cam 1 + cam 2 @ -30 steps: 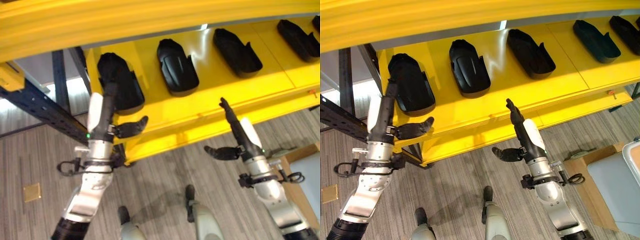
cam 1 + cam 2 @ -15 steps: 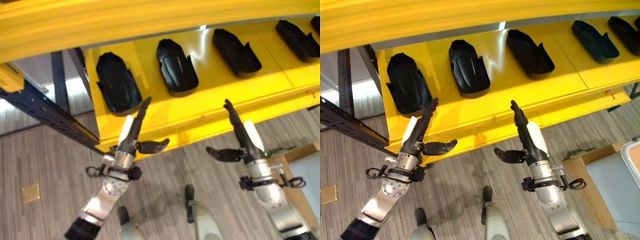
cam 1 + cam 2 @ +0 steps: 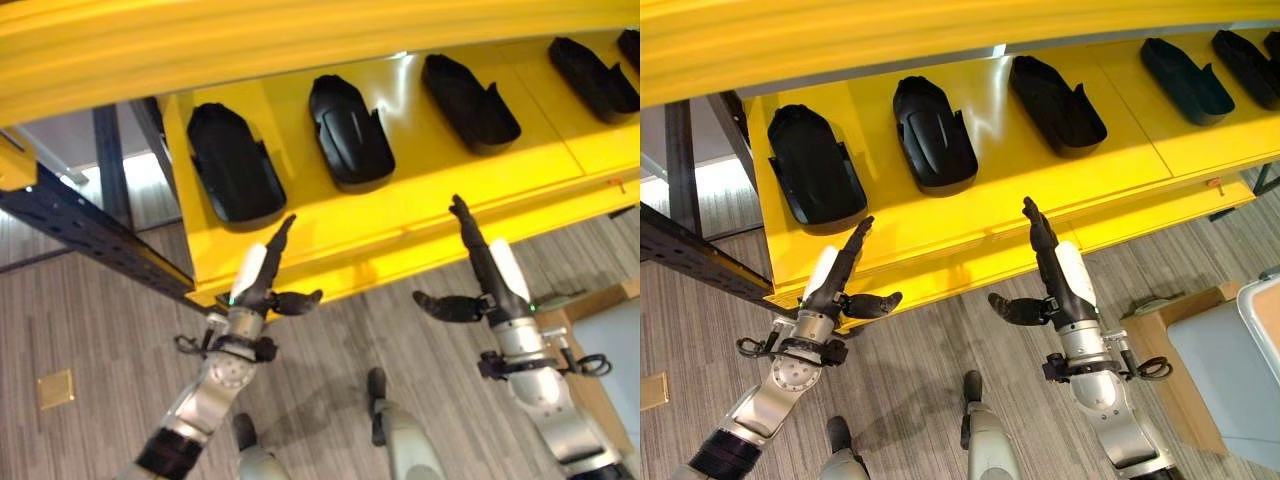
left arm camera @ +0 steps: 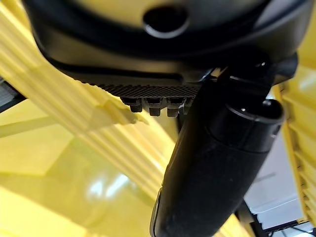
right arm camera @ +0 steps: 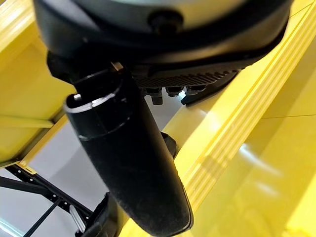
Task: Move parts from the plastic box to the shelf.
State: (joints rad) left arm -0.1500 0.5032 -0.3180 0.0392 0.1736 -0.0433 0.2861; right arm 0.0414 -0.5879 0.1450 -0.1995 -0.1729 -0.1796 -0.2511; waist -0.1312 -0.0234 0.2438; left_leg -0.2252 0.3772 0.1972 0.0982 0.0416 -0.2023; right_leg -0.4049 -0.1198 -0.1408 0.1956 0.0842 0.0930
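Yellow shelf (image 3: 420, 190): black parts in row, leftmost part (image 3: 232, 165) (newly placed, by look) lying free. Left hand (image 3: 262, 280) drawn back off it to shelf edge, fingers straight, empty. Right hand (image 3: 478, 265) likewise spread, empty. Next: back to box.

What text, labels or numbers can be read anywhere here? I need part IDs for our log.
None can be read. The black parts and the yellow shelf carry no visible print. The left hand and the right hand, both open, show no markings either.
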